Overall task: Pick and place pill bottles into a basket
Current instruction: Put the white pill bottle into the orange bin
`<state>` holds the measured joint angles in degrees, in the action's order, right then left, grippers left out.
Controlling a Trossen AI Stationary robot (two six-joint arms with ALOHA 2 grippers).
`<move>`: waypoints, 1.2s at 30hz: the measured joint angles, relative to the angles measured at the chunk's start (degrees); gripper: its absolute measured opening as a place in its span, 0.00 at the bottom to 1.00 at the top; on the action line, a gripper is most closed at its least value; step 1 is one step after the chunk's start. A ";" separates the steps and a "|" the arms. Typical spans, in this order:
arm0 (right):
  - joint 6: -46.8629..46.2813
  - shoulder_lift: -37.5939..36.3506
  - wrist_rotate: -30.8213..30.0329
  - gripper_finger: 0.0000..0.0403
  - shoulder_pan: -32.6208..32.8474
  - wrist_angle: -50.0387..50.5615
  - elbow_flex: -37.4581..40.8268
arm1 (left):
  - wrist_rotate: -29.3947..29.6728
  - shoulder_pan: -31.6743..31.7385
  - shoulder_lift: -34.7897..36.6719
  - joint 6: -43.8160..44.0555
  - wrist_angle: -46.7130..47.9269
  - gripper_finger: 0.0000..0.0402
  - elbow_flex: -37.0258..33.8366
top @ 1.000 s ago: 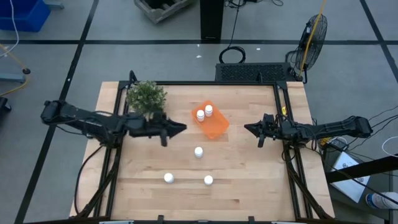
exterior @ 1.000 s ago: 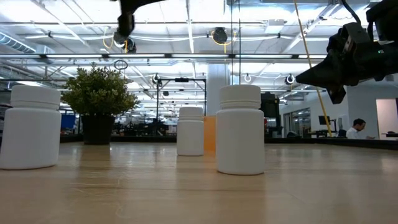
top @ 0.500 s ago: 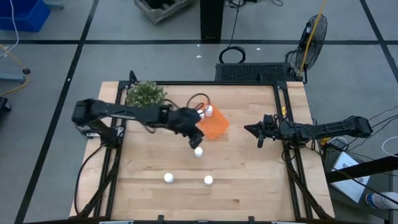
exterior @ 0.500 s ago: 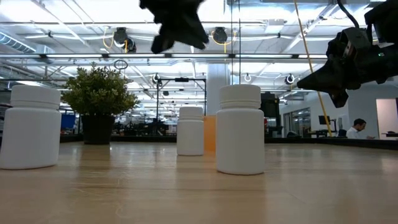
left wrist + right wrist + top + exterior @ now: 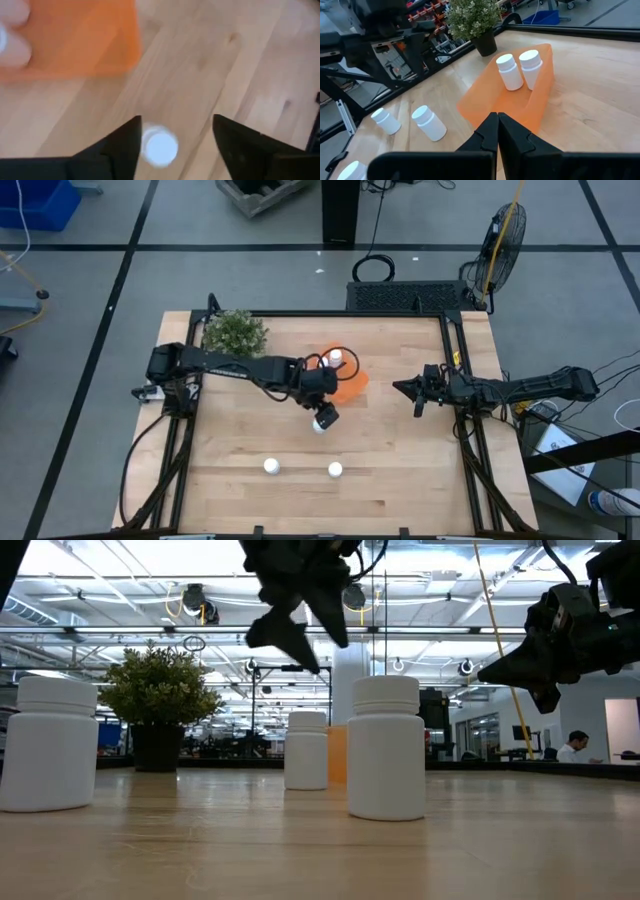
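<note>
My left gripper [image 5: 323, 416] is open and points down above a white pill bottle [image 5: 319, 425] that stands on its base on the table just near of the orange basket [image 5: 349, 387]. In the left wrist view the bottle's cap [image 5: 159, 146] shows below the spread fingers. In the low view the gripper [image 5: 290, 648] hangs clear above that bottle [image 5: 307, 750]. Two bottles [image 5: 511, 71] [image 5: 530, 67] stand in the basket [image 5: 540, 95]. Two more bottles [image 5: 271, 467] [image 5: 335, 470] stand nearer the front edge. My right gripper [image 5: 405, 388] is shut and empty, right of the basket.
A green potted plant [image 5: 236, 332] stands at the table's far left corner. The black frame rails [image 5: 458, 360] run along the table's sides. Bare wood lies between the basket and my right gripper and along the front edge.
My left arm has swung from beside the plant toward the table's right and near edge, to just in front of the basket, and has tipped its gripper down and lowered it over the middle bottle. The bottles and basket have stayed in place.
</note>
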<state>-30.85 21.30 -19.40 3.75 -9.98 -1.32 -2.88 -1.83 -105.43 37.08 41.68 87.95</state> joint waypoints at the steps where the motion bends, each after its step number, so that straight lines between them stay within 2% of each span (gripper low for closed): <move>1: -0.02 0.00 0.00 0.00 0.00 0.00 0.00 | -0.06 -0.14 0.00 0.71 0.97 0.67 -0.19; 5: -0.01 0.00 0.00 0.00 0.00 0.00 -0.01 | -0.37 -0.37 0.00 1.36 4.22 0.76 -0.44; 9: 0.00 -0.01 -0.02 0.00 0.00 0.15 0.00 | 0.72 -1.32 0.00 0.32 3.67 0.80 -0.43; 15: 0.00 -0.02 -0.02 0.00 0.00 0.18 0.00 | 1.84 -2.48 -0.87 -0.29 4.69 0.78 -0.42; 20: -0.05 0.00 -0.02 0.00 0.00 0.95 0.00 | -0.46 -3.38 -4.50 -1.29 4.30 0.75 -0.42; 31: -1.94 0.00 -0.01 0.00 0.00 1.73 0.00 | -2.03 -3.50 -9.05 -0.91 4.83 0.78 -0.51; 36: -1.94 0.00 -0.01 0.00 0.00 1.73 0.00 | -1.80 -3.45 -9.05 -0.57 4.22 0.74 -0.51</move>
<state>-32.80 21.30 -19.41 3.75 -8.25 -1.32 -4.68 -5.28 -114.48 36.51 45.90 87.44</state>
